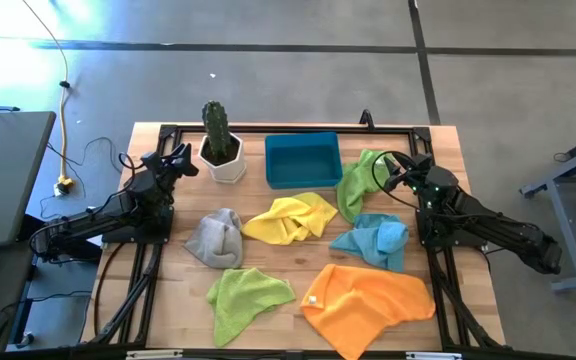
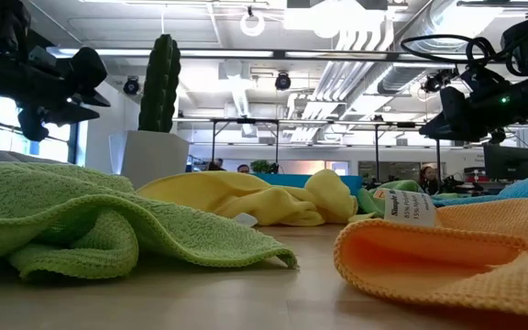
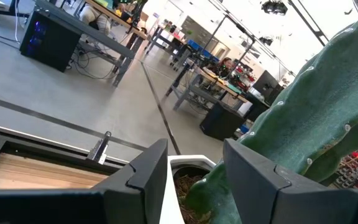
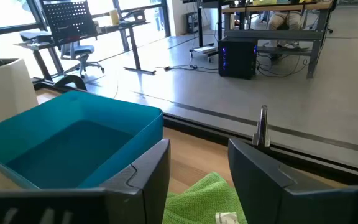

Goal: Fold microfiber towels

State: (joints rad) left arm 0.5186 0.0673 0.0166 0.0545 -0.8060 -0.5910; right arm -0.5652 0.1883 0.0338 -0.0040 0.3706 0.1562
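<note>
Dark left end effector [image 1: 182,160] hovers open beside cactus [image 1: 215,128].

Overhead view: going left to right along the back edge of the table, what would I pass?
Left arm's jaws → green cactus in a white pot → blue plastic bin → crumpled lime green microfiber towel → right arm's jaws.

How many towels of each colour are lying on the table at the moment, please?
Lime green: 2, near towel and far towel
Yellow towel: 1
Grey towel: 1
Light blue towel: 1
Orange towel: 1
Total: 6
</note>
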